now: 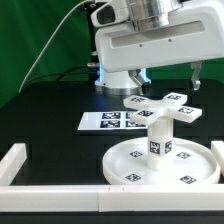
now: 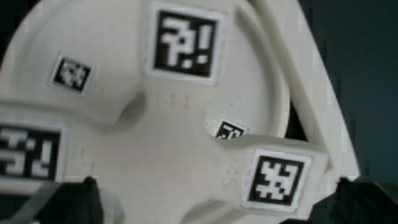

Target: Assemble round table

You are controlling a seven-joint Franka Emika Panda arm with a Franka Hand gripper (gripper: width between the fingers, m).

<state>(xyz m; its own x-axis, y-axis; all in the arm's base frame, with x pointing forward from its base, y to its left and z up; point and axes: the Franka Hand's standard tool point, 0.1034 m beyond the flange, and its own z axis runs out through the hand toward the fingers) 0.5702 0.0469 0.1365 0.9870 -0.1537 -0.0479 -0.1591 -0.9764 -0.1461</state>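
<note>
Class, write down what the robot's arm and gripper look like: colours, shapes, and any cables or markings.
The arm ends in a shiny grey metal cylinder. Below it sits a broad, boxy white gripper with rounded edges. Two short pale fingers stick out from its underside. A thin pale cable runs off behind the arm. No markings can be made out on the arm itself.

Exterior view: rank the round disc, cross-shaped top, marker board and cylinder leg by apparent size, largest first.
1. round disc, clearly largest, also nearest the camera.
2. cross-shaped top and marker board look alike; unranked.
3. cylinder leg, smallest.
</note>
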